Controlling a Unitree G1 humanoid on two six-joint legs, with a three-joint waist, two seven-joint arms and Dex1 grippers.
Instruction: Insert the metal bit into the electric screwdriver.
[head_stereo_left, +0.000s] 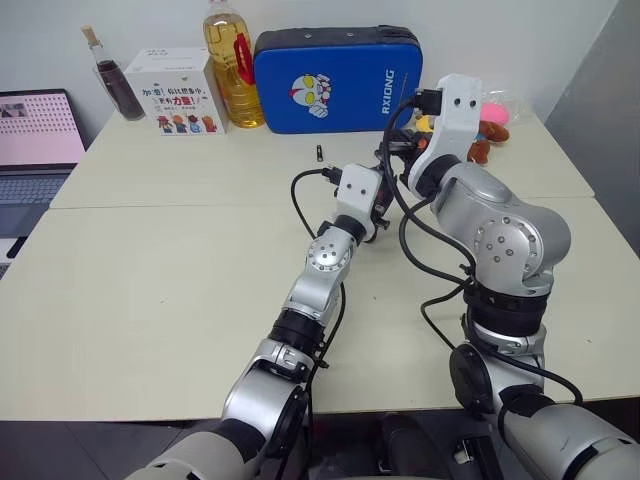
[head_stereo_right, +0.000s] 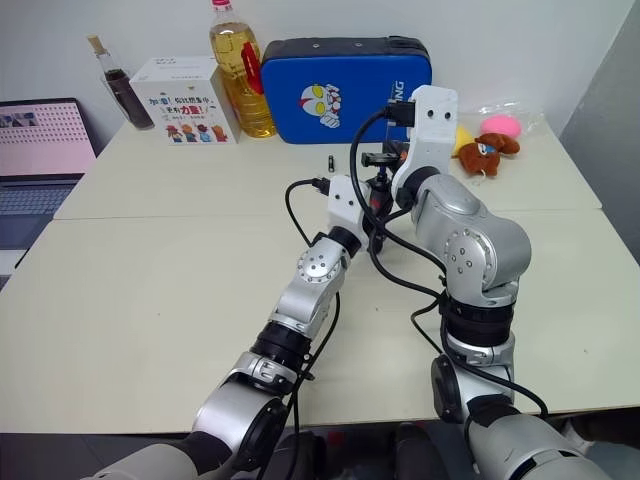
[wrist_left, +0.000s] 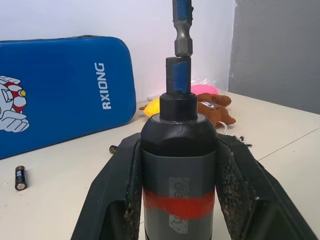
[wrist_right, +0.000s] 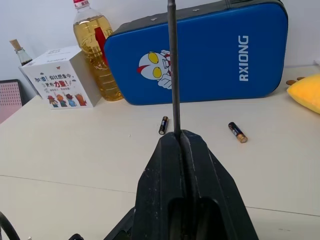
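The electric screwdriver (wrist_left: 179, 165), dark with a red band, stands between the fingers of my left gripper (wrist_left: 177, 142), which is shut on its body, narrow nose pointing up. My right gripper (wrist_right: 181, 137) is shut on the metal bit (wrist_right: 172, 75), a thin rod sticking straight up above its fingertips. In the left wrist view the bit's hex end (wrist_left: 182, 30) lines up with the nose and meets its mouth; I cannot tell if it is inside. Over the table's middle, my right gripper (head_stereo_left: 400, 150) sits just beyond and above my left gripper (head_stereo_left: 385, 205).
Along the table's back stand a blue case (head_stereo_left: 335, 75), an oil bottle (head_stereo_left: 232, 65), a white box (head_stereo_left: 180, 90) and a dark bottle (head_stereo_left: 115, 80). Plush toys (head_stereo_left: 485, 130) lie at the back right, a laptop (head_stereo_left: 35, 140) at the left. Two batteries (wrist_right: 163, 125) (wrist_right: 237, 132) lie before the case.
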